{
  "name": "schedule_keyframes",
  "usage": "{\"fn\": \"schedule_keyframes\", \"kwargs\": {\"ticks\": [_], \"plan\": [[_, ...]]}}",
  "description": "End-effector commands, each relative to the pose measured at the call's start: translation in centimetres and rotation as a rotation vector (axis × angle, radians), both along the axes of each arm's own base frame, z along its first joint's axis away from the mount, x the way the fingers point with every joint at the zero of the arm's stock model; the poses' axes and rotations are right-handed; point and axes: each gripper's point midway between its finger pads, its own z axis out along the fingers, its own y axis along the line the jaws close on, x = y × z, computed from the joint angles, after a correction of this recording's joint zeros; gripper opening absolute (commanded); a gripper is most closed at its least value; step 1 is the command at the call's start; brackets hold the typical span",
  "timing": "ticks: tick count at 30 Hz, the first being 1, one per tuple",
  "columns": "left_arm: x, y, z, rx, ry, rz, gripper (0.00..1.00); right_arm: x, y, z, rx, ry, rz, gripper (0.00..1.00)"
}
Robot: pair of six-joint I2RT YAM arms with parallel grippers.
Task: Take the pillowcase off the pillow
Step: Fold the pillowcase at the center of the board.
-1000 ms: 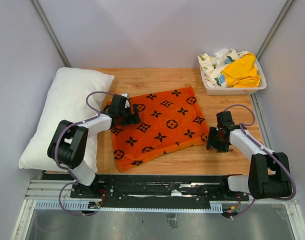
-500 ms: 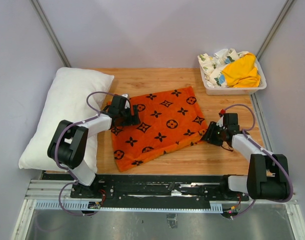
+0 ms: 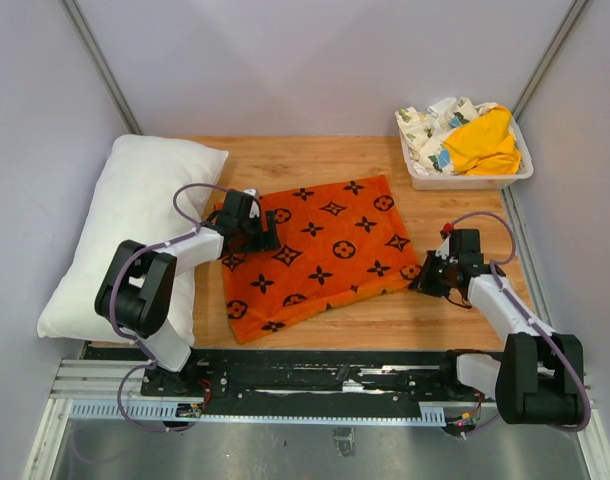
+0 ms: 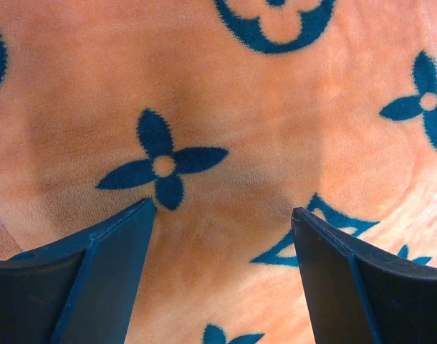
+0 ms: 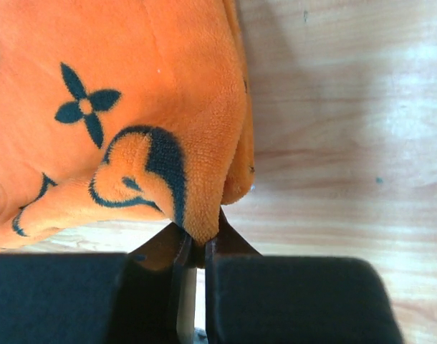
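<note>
The orange pillowcase (image 3: 320, 250) with black motifs lies flat on the wooden table, apart from the white pillow (image 3: 130, 225), which rests along the left edge. My left gripper (image 3: 257, 232) stands open over the pillowcase's left part; in the left wrist view its two dark fingers (image 4: 104, 279) straddle the pillowcase fabric (image 4: 226, 143) with nothing pinched. My right gripper (image 3: 425, 276) is shut on the pillowcase's right corner. In the right wrist view that gripper (image 5: 200, 247) pinches a fold of the orange pillowcase cloth (image 5: 132, 129).
A white bin (image 3: 415, 170) at the back right holds a floral-print cloth (image 3: 430, 130) and a plain yellow-orange cloth (image 3: 482, 142). Bare wood (image 3: 465, 210) lies between the bin and my right arm. Grey walls close in on both sides.
My right gripper moved in to the pillowcase's right corner and shut on it. The left arm has not moved.
</note>
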Motion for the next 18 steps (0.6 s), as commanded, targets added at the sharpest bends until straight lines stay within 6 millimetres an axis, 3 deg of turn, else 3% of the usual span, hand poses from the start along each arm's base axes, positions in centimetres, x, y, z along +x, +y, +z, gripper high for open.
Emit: {"fn": "schedule_keyframes", "kwargs": {"ticks": [1,6,12,18], "plan": [[0.5,0.3,0.1,0.012,-0.009,0.005,0.82,-3.3,-2.1,1.0,-0.063,0.195,-0.047,0.01],[0.4,0.1,-0.5,0.005,0.001,0.0,0.82,-5.3,-1.6,0.8,-0.026,0.375,-0.08,0.01],[0.4,0.7,-0.5,0.028,-0.005,0.007,0.82,-6.5,-3.6,0.4,-0.137,0.474,-0.16,0.01],[0.5,0.8,-0.6,0.03,-0.004,0.014,0.82,-8.1,-4.6,0.2,-0.196,0.529,-0.216,0.33]]}}
